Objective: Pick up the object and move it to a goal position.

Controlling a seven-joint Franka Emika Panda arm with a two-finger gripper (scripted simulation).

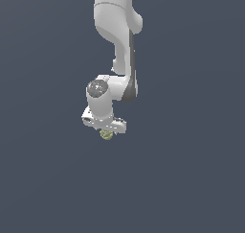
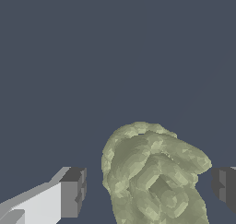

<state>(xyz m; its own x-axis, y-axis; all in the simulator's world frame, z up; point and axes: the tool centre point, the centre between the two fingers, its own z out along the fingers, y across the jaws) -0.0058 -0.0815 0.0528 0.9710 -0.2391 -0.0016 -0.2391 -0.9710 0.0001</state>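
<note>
The object (image 2: 152, 172) is a lumpy olive-green and tan clump with a bumpy surface. In the wrist view it lies between the two dark finger pads (image 2: 73, 193) of my gripper (image 2: 149, 188). The jaws stand apart on either side of it. There is a clear gap at one pad, and the other pad is almost touching it. In the exterior view the white gripper (image 1: 106, 130) points down, and the object (image 1: 106, 135) shows as a small green lump just under it. The fingertips are hidden there by the hand.
A plain dark grey-blue surface (image 1: 191, 179) fills both views around the arm. The white arm (image 1: 117, 35) rises towards the top of the exterior view. Nothing else shows.
</note>
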